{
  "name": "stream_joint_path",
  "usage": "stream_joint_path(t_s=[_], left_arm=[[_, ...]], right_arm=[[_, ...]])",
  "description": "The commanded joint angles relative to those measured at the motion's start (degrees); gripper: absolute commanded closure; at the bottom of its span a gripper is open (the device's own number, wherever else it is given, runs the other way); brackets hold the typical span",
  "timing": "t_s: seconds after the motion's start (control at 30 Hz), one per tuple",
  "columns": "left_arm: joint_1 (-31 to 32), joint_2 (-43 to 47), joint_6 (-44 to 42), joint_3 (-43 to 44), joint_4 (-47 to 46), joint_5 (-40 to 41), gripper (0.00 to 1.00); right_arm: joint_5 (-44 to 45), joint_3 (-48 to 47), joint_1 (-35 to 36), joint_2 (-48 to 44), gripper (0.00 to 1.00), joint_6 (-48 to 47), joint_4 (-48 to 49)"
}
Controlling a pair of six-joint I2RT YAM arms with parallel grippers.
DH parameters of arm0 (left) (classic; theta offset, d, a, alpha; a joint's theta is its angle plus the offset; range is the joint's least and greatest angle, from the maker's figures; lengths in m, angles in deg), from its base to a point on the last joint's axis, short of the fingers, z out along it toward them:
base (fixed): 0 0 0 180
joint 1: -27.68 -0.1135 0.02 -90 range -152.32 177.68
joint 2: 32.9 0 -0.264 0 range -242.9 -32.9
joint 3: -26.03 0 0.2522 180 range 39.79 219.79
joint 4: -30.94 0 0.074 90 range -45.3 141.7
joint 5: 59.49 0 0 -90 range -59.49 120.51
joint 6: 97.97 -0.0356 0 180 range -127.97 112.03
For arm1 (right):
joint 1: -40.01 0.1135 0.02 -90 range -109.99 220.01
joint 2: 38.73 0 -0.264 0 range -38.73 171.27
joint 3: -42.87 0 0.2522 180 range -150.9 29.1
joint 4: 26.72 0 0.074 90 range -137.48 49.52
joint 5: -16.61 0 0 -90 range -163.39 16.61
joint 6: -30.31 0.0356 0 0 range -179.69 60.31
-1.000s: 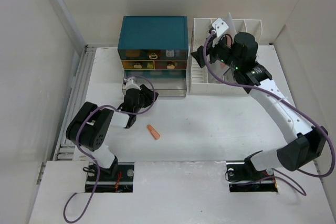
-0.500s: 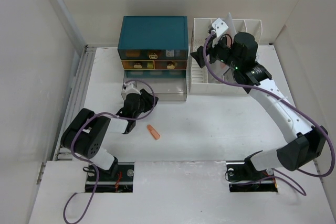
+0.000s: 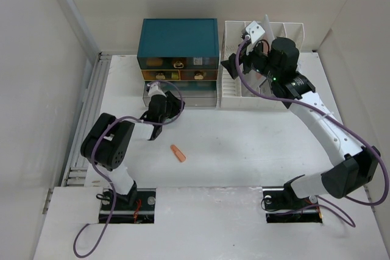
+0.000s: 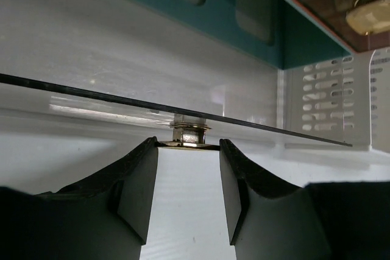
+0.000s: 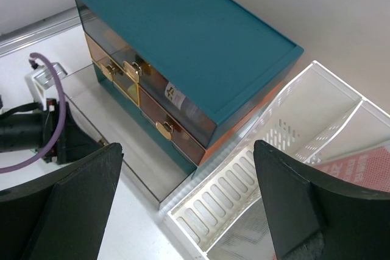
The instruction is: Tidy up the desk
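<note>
Two matte black fingers (image 4: 137, 187) of the left gripper (image 4: 189, 150) are clamped on the round brass knob (image 4: 190, 133) of the clear bottom drawer (image 3: 180, 98), drawn out of the teal cabinet (image 3: 178, 38). The right gripper (image 5: 189, 205) is held wide apart, empty, over the slotted white tray (image 5: 210, 196).

Top camera: fixed, above and behind the arms, far off; you look steeply down on the whole table (image 3: 244, 144), arm bases at the bottom edge, cabinet (image 3: 178, 38) and tray (image 3: 228, 98) at the far end.

Left wrist: low, almost level with the table, very near; faces the cabinet front, knob (image 4: 190, 133) centred between its own fingers (image 4: 143, 181).

Right wrist: high near the tray, tilted down; middle range; you see the cabinet top and front, the drawer (image 5: 131, 150) and the left gripper (image 5: 91, 143).

All three share the cabinet.
</note>
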State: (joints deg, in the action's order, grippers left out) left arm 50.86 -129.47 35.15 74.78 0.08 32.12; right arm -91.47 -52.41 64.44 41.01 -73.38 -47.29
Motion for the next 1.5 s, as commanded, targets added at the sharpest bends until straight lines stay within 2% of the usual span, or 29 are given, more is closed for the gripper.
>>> stream_joint_path(t_s=[0.0,0.13,0.17,0.27,0.3,0.4,0.43,0.53,0.6,0.63,0.7,0.73,0.77,0.8,0.87,0.9,1.0,1.1,1.13,1.17,1.23,1.37,1.47], left_arm=[[-0.94,-1.50,-2.41,4.47,1.11,1.91,0.64],[-1.47,-2.13,-2.42,5.10,1.64,2.44,0.56],[-1.47,-2.13,-2.42,5.10,1.64,2.44,0.46],[-1.47,0.41,-2.42,2.56,1.64,2.44,0.31],[-1.47,1.55,-2.42,1.42,0.86,3.22,0.21],[0.10,7.26,-3.12,-2.80,0.85,4.98,0.09],[0.11,9.11,-3.12,-3.77,0.85,5.86,0.04],[2.57,18.33,-3.65,-7.47,1.90,7.44,0.01],[4.67,26.47,-4.27,-8.61,3.91,8.14,0.01],[5.29,29.22,-5.05,-8.61,5.32,8.15,0.01],[6.43,37.46,-5.58,-7.40,10.94,9.90,0.01],[7.05,40.21,-5.58,-6.78,13.13,10.43,0.01],[7.06,42.85,-6.11,-5.90,15.51,12.87,0.01],[7.06,45.31,-5.59,-4.76,21.62,14.72,0.01],[7.58,51.99,-4.89,-0.46,28.59,19.72,0.01],[7.58,53.84,-4.88,1.30,35.15,25.49,0.01],[7.58,59.56,-8.55,7.63,42.84,34.91,0.01],[7.58,64.31,-16.11,10.28,48.31,40.21,0.01],[7.58,65.62,-18.48,9.50,47.70,41.53,0.01],[7.58,68.77,-24.42,6.79,46.65,41.55,0.01],[7.58,72.21,-29.30,4.14,44.54,35.87,0.01],[7.58,81.00,-34.58,1.07,40.07,28.47,0.01],[7.58,86.90,-35.20,-1.76,38.12,26.44,0.01]], right_arm=[[-1.07,0.39,0.01,-0.38,0.07,0.77,3.03],[-1.07,0.39,0.01,-0.38,0.07,0.77,3.03],[-1.07,0.39,0.01,-0.38,0.07,0.77,3.03],[-1.69,0.39,0.01,-0.38,0.07,0.16,3.03],[-2.38,0.39,0.01,-0.38,0.07,0.16,3.03],[-5.72,0.91,0.01,-0.38,0.04,-3.16,3.03],[-9.91,1.62,0.01,-0.38,0.01,-5.10,3.03],[-17.57,4.08,0.01,-1.43,0.00,-11.96,2.50],[-26.27,4.61,0.01,-1.43,0.00,-15.73,0.06],[-29.52,5.57,0.01,-1.43,0.00,-21.14,-0.92],[-38.22,7.06,0.01,-1.43,0.06,-28.46,-3.55],[-40.43,8.38,0.01,-0.83,0.10,-36.15,-7.22],[-42.01,8.91,0.01,-0.04,0.23,-39.19,-8.65],[-42.81,8.92,0.01,0.49,0.32,-40.61,-9.27],[-41.25,8.92,0.79,2.77,0.46,-41.15,-9.80],[-39.76,8.40,0.80,3.65,0.52,-41.15,-10.50],[-37.99,5.67,4.04,7.60,0.53,-41.15,-13.05],[-31.33,2.61,10.27,12.60,0.53,-40.54,-14.11],[-25.83,1.63,12.29,14.11,0.53,-39.67,-14.11],[-22.90,0.58,15.79,15.69,0.53,-38.35,-14.11],[-17.97,-2.76,18.54,20.33,0.53,-34.13,-12.62],[-9.89,-8.56,22.33,27.56,0.53,-30.61,-11.82],[-5.48,-14.18,24.52,33.17,0.50,-29.55,-13.49]])
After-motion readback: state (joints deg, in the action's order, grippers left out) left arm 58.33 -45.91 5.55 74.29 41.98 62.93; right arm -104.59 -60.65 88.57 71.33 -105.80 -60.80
